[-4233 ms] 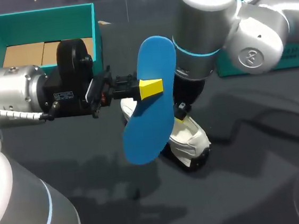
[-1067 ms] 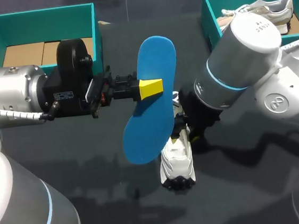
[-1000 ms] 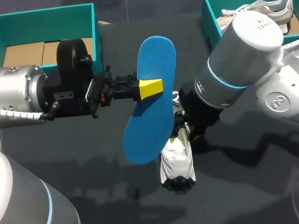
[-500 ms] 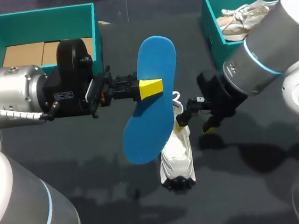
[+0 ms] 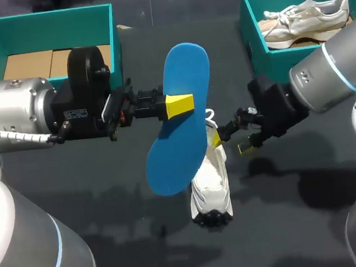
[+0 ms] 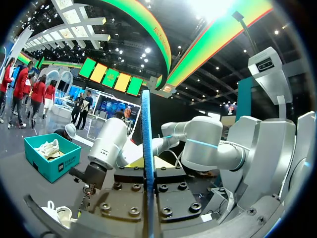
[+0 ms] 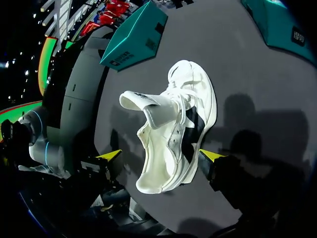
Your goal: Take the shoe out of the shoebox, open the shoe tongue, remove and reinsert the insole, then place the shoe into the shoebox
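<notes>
1. The white shoe (image 5: 210, 187) lies loose on the table (image 5: 113, 242), between the two arms, with its tongue (image 7: 148, 106) lifted. Nothing pins it, so a push could slide it.
2. The blue insole (image 5: 179, 117), pinched mid-length in the left gripper (image 5: 178, 105) above the shoe, may buckle or snag on the tongue going in.
3. The right gripper (image 5: 232, 144), jaws wide, straddles the shoe's open end without gripping. Closing off-centre could tip it.
</notes>
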You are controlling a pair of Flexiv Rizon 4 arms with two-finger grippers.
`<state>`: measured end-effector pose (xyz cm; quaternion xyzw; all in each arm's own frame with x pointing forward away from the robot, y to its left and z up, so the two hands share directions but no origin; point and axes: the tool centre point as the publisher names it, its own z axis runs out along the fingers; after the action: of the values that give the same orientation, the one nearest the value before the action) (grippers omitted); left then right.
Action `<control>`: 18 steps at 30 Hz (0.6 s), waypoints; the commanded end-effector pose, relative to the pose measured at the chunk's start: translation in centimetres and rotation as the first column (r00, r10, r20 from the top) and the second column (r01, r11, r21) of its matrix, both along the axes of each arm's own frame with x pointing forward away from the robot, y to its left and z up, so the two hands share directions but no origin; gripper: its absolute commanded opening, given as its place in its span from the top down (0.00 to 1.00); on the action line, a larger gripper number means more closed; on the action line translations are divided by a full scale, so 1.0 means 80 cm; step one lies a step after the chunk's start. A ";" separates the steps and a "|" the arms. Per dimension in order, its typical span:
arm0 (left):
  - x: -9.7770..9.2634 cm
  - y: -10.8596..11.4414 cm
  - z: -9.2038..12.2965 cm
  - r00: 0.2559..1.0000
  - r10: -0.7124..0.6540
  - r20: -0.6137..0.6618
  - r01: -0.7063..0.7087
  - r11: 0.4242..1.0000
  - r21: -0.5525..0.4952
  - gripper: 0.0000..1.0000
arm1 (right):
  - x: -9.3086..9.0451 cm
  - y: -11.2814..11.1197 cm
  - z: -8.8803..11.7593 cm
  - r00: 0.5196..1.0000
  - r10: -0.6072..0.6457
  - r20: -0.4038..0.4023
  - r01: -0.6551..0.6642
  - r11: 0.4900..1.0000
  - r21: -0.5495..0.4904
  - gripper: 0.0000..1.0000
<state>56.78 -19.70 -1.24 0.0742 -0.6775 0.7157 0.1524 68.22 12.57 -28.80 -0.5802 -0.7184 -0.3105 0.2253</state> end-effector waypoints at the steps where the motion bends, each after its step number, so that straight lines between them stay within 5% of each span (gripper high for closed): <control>1: 0.001 -0.002 -0.001 0.999 0.000 0.041 0.000 1.000 -0.007 1.00 | -0.023 -0.027 0.006 1.000 -0.008 0.018 0.005 0.990 0.141 0.00; 11: 0.051 -0.002 -0.004 0.908 0.033 0.419 -0.035 0.999 -0.004 1.00 | -0.017 -0.030 0.020 1.000 0.011 -0.007 -0.009 0.972 0.236 0.00; 16: 0.072 0.003 -0.021 0.670 -0.081 0.738 0.047 0.997 0.067 1.00 | -0.015 -0.032 0.025 1.000 0.027 -0.013 -0.022 0.958 0.286 0.00; 18: 0.077 0.005 -0.029 0.670 -0.117 0.733 0.030 0.991 0.131 1.00 | -0.015 -0.032 0.025 1.000 0.027 -0.013 -0.022 0.958 0.286 0.00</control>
<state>61.14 -18.76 -3.08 -0.1046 -0.7029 0.7008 -0.0620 66.93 10.06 -26.59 -0.5362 -0.6717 -0.4030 0.3146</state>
